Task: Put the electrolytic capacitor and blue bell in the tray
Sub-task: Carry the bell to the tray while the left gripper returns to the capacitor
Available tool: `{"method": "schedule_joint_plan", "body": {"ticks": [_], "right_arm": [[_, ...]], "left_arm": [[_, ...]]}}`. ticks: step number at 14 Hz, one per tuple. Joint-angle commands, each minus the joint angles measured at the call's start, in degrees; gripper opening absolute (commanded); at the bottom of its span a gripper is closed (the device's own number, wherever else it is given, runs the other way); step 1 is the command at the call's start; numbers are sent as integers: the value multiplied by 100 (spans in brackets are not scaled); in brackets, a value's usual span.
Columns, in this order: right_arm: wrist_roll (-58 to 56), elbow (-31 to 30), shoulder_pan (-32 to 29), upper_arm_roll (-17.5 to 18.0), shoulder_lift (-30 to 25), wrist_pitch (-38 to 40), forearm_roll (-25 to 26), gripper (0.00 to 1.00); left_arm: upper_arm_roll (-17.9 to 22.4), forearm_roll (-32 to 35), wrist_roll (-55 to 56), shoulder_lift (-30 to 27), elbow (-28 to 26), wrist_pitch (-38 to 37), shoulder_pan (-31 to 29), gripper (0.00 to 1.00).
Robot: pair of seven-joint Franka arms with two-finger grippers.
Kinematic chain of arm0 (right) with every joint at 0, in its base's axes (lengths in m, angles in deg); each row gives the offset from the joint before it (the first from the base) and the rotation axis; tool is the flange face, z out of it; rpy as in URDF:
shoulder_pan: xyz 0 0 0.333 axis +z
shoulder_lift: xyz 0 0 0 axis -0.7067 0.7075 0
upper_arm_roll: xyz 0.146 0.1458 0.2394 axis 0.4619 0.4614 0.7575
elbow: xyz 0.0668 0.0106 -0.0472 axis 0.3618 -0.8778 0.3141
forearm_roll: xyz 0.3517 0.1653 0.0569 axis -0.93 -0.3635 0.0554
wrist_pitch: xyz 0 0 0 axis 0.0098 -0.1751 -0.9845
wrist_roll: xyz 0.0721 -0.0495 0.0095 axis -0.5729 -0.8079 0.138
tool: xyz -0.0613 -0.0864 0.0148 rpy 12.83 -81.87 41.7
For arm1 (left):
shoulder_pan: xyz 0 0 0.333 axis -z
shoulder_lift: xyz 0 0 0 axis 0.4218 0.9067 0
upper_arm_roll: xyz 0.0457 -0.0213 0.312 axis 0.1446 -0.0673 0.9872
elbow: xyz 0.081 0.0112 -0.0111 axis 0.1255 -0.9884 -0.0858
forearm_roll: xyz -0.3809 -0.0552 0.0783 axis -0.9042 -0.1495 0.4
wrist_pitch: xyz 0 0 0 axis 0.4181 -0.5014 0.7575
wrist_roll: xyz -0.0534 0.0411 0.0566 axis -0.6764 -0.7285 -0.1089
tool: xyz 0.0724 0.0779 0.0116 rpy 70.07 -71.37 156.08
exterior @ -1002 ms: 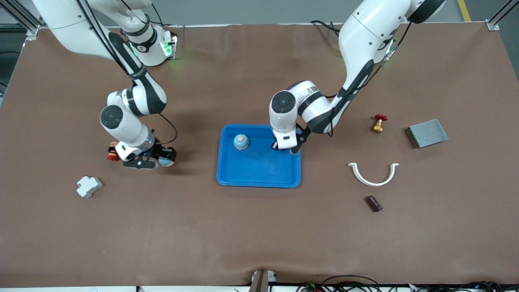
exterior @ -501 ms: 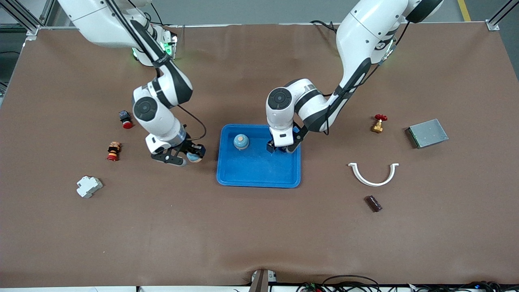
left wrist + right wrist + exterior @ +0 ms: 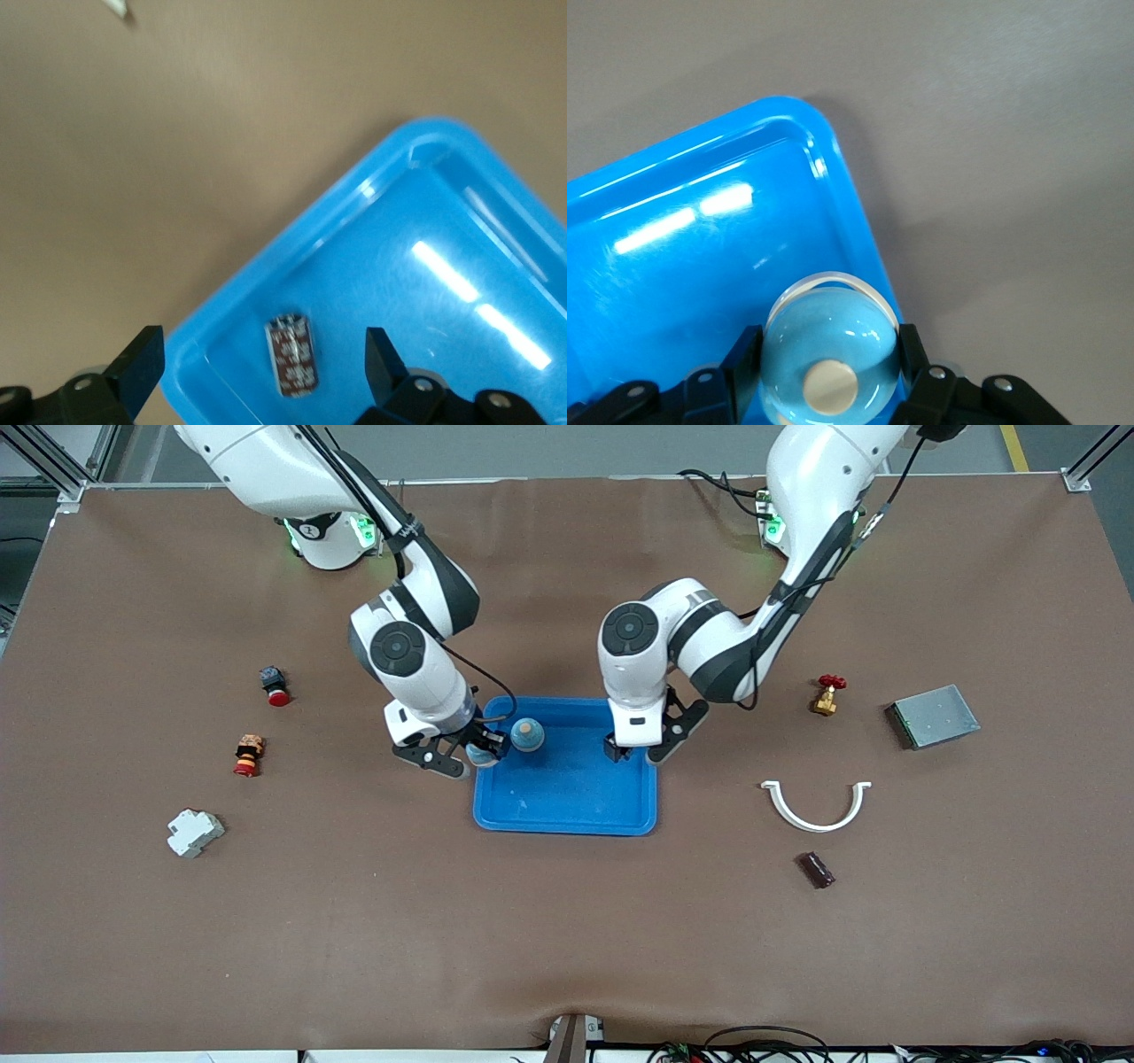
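Capacitor [image 3: 291, 357] lies released inside the tray [image 3: 567, 815] beneath the spread left gripper [image 3: 640, 751]. A smooth, probably slippery blue bell [image 3: 830, 354] is clamped across its dome by the right gripper [image 3: 465, 757] over the tray's rim.

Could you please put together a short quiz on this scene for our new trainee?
1. True or false: the left gripper is shut on the electrolytic capacitor.
2. What is the right gripper holding over the rim of the tray? A) a red valve B) a blue bell C) a white clip
3. In a few words: what stands inside the tray beside the right gripper?

Key
1. False: its jaws are open and the capacitor lies in the tray beneath it.
2. B, the held blue bell.
3. A second blue bell.
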Motion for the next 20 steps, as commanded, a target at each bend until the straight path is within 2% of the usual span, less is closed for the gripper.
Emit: {"method": "schedule_joint_plan", "body": {"ticks": [1,4,7,11,15,20], "right_arm": [[463,609,246,-168,501,132,292,0],[876,943,387,-230,844,141,626,0],[1131,1181,527,-256,1091,141,688,0],[1316,1322,800,-458,1276,123,759,0],[1509,1454,993,-599,1434,105,794,0],[1624,1656,1161,-687,1610,96,794,0]], "left_arm": [[-39,31,-325,-345,-134,-209,-179,100],[-74,-187,-1236,-634,-143,-490,-538,100],[-74,-557,-2484,-968,-152,-876,-1021,100],[-74,-822,-4233,-1312,-257,-1071,-1864,100],[-74,-822,-5684,-1269,-187,-896,-2612,100],[-57,-787,-6249,-742,129,-202,-3158,100]]}}
